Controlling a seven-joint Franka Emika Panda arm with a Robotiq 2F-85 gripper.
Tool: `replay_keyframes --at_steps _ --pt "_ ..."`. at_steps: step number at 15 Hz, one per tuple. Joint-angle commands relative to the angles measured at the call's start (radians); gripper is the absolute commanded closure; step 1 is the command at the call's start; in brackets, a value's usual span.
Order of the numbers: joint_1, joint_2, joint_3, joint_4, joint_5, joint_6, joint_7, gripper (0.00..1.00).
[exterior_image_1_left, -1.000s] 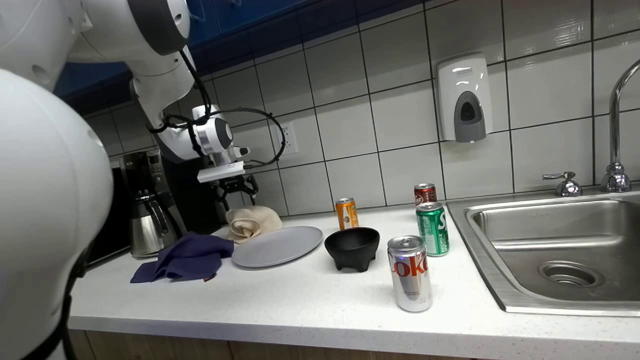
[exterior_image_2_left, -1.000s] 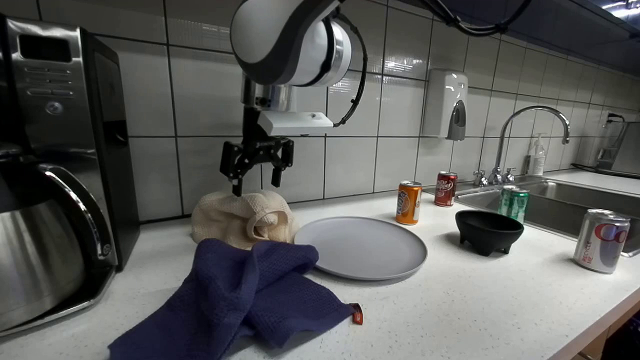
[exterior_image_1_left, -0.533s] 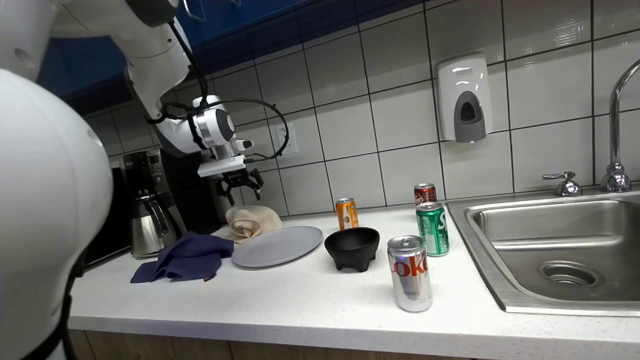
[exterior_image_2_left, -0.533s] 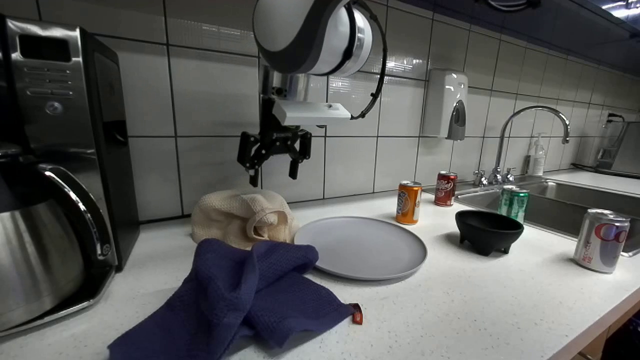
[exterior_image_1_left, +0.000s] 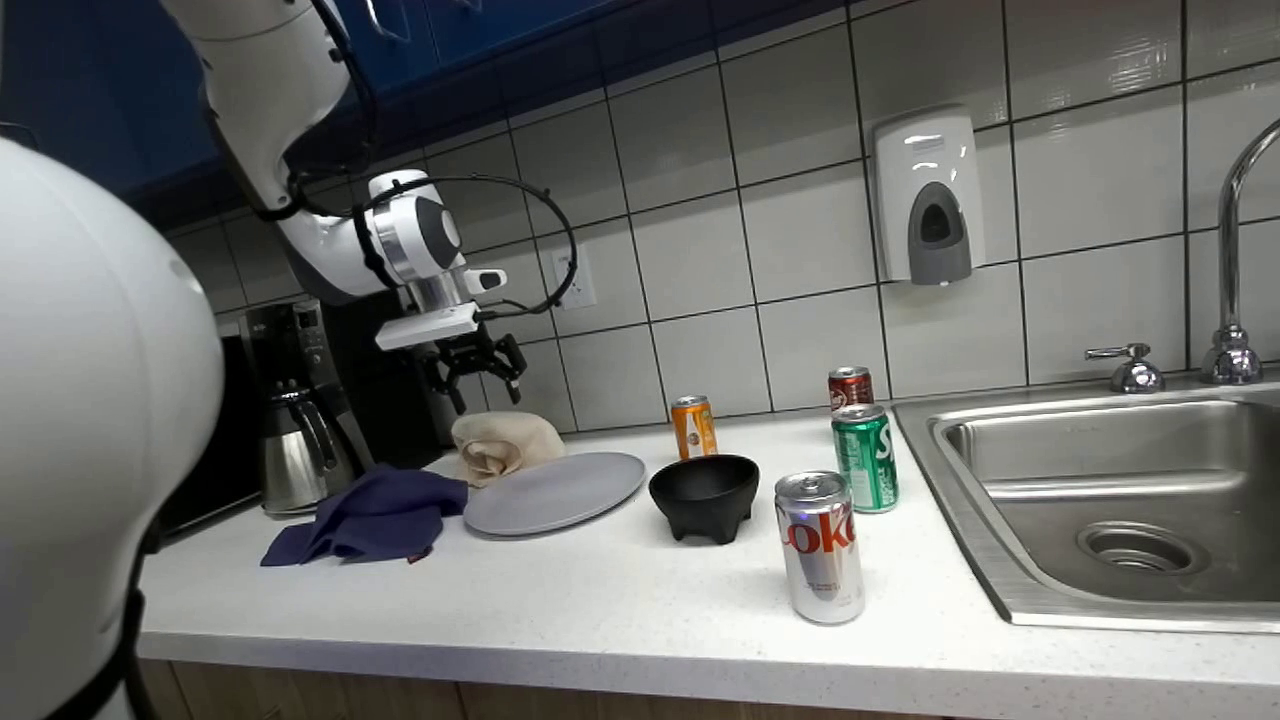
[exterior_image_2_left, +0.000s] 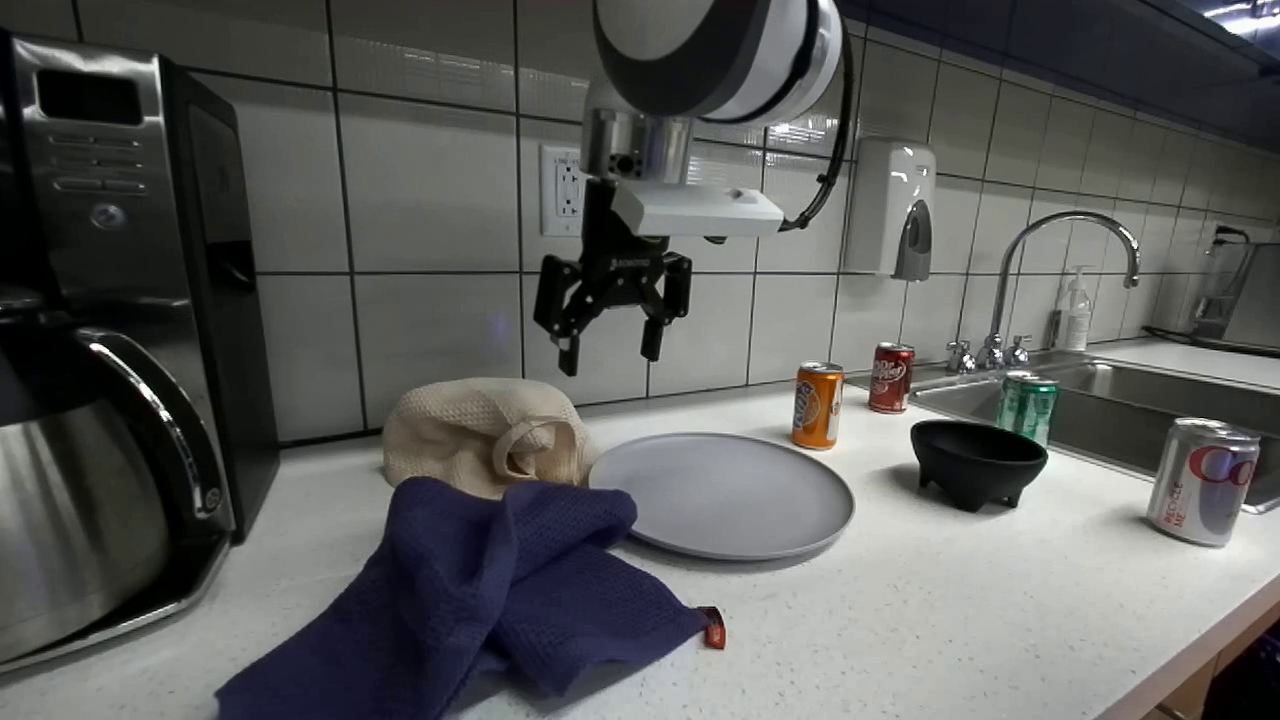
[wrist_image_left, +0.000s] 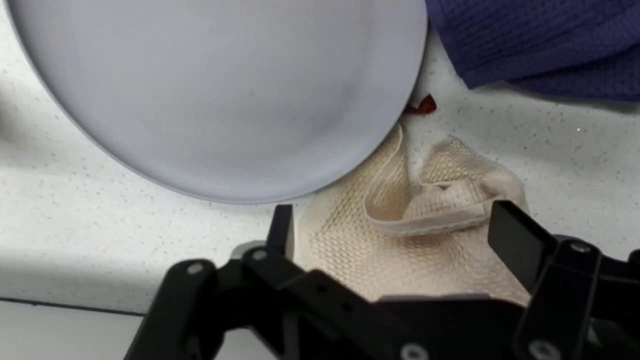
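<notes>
Right in front of me, a navy cloth sprawls in crumpled folds over the table, a small red tag at one corner. Close by, there's the coffee maker, steel front gleaming.

Just past that navy heap, the gray plate lies flat, and beside it, near the wall, here's the beige cloth, bunched into a soft mound with a looped fold facing us.

Eyes up now! The end effector hangs in the air above the beige cloth, pointing down, its fingers spread wide apart, gripping only air. The tips stop short of the fabric; a strip of tile shows between them and the mound. From the wrist view, beige folds show in the gap between the two fingers, the plate's rim just alongside.

Farther along sits the black bowl on stubby legs, with cans standing upright around it: the silver Coke can, the green can, the orange can, and the dark red can behind. Then comes the sink, and at the back, the tiled wall carrying an outlet and a soap dispenser.
</notes>
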Motion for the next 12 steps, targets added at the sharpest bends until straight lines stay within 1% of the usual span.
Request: replay_keyframes --at_steps 1,8,12 --pt "-0.037 -0.163 0.010 -0.205 -0.002 0.049 0.030 0.00" --pt "-0.126 -0.379 0.011 -0.481 0.016 0.111 -0.003 0.00" --pt "-0.181 -0.499 0.005 -0.613 0.023 0.126 -0.018 0.00"
